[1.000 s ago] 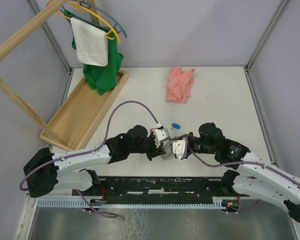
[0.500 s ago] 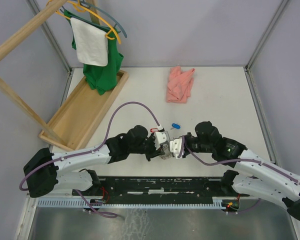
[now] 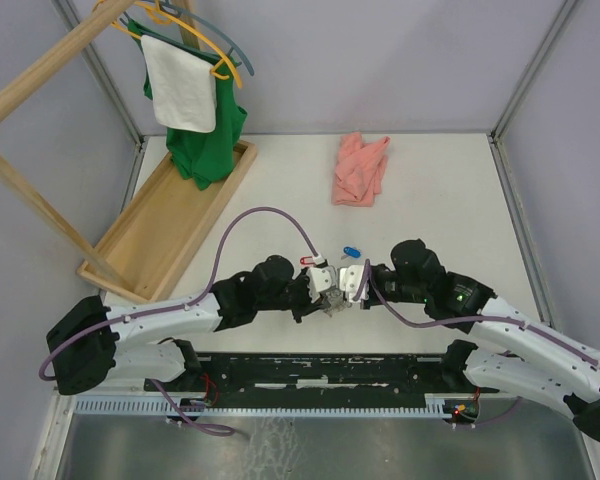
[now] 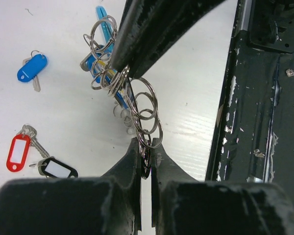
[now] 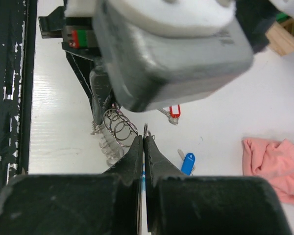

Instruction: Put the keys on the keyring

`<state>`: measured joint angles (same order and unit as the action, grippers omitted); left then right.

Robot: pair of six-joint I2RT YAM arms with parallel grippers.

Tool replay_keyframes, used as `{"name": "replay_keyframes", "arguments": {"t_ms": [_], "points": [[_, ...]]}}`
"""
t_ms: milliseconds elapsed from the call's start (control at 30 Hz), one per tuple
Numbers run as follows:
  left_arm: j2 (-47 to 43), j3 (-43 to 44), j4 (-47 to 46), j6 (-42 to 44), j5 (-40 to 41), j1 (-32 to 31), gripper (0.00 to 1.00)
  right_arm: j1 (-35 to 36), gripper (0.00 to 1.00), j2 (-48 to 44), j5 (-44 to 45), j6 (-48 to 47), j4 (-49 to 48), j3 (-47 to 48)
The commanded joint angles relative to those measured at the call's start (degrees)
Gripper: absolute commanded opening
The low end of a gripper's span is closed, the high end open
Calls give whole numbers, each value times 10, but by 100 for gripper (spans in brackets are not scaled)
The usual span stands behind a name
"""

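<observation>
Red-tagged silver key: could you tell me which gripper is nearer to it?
Left. The left gripper is beside the red-tagged silver key; the right gripper is farther, past the left.

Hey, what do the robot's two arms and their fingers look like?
The left arm and right arm have white links with bulky black joints. A purple cable runs along each. The right arm shows a small green light. The fingers are matte black, tapering wedges.

A white counter (image 3: pixel 450 200) carries a crumpled pink cloth (image 3: pixel 360 170) at upper centre and a wooden tray (image 3: pixel 160 238) at left. A blue-tagged key (image 3: pixel 352 251) lies mid-frame, with a red-tagged key (image 4: pixel 19 149) and a black-tagged key (image 4: pixel 56 168) close together nearby.
</observation>
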<state>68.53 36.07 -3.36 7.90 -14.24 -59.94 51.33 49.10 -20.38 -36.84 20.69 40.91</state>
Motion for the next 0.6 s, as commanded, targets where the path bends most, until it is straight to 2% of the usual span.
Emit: {"name": "replay_keyframes", "arguments": {"t_ms": [0, 167, 200, 300, 367, 433, 567], "points": [[-19, -33, -108, 14, 47, -2, 3, -5, 1, -10, 13, 78, -19, 28], [-15, -70, -195, -17, 49, -6, 6, -20, 1, -21, 7, 139, -83, 7], [-15, -76, -214, -25, 46, -7, 10, -23, 1, -23, 3, 146, -94, 0], [-21, -97, -263, -46, 39, -8, 34, -37, 1, -25, -5, 155, -117, -19], [-36, -112, -281, -52, 38, -8, 46, -46, 1, -30, -13, 161, -133, -35], [-59, -127, -288, -53, 34, -7, 52, -55, 1, -40, -22, 167, -149, -49], [-132, -159, -290, -35, 6, -7, 58, -67, 1, -55, -39, 164, -166, -70]]}}
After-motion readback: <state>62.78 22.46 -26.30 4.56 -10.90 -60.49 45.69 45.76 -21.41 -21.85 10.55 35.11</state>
